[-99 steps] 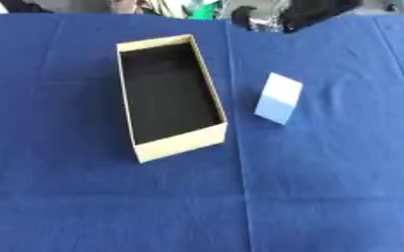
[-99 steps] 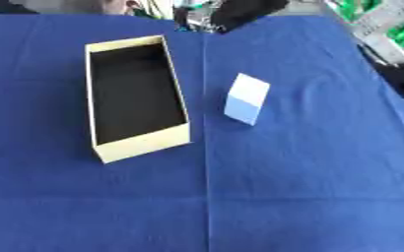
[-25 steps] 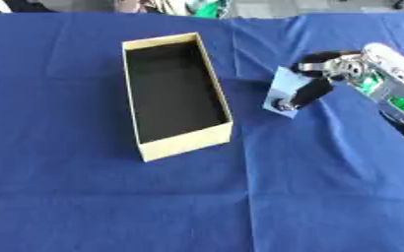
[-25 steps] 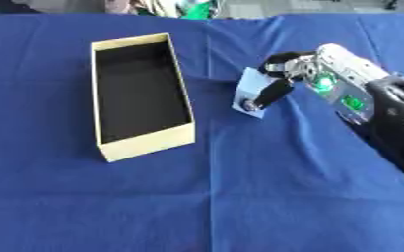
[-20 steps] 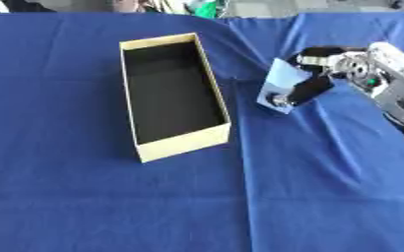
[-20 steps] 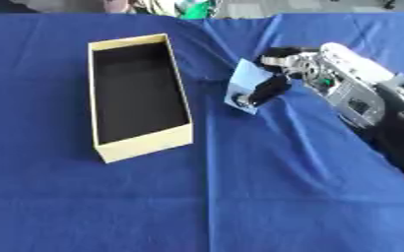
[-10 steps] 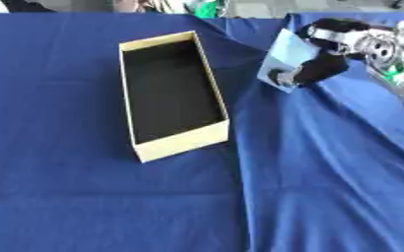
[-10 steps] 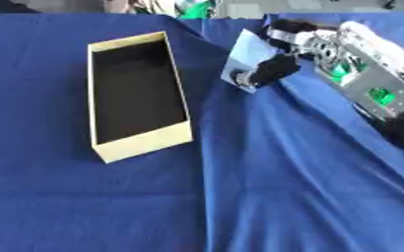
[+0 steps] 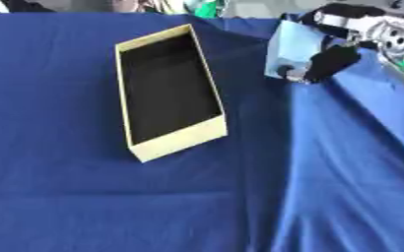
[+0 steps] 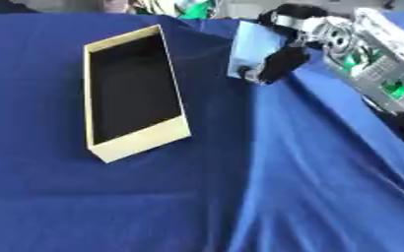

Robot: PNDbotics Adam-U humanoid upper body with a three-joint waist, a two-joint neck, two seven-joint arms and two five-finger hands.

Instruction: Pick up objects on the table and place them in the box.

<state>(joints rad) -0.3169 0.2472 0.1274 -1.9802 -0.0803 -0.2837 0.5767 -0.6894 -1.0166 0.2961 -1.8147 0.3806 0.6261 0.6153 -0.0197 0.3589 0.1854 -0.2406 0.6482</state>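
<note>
Left eye view — right hand (image 9: 339, 47) clasps pale blue block (image 9: 290, 49), right of box (image 9: 166, 142).

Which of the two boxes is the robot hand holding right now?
The small pale blue box, pinched in the right hand above the cloth; the long open cream box lies untouched.

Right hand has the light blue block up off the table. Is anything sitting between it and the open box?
Nothing visible does. The light blue block is held in the right hand, to the right of the box; only bare blue cloth lies between them, and the box interior looks empty.
</note>
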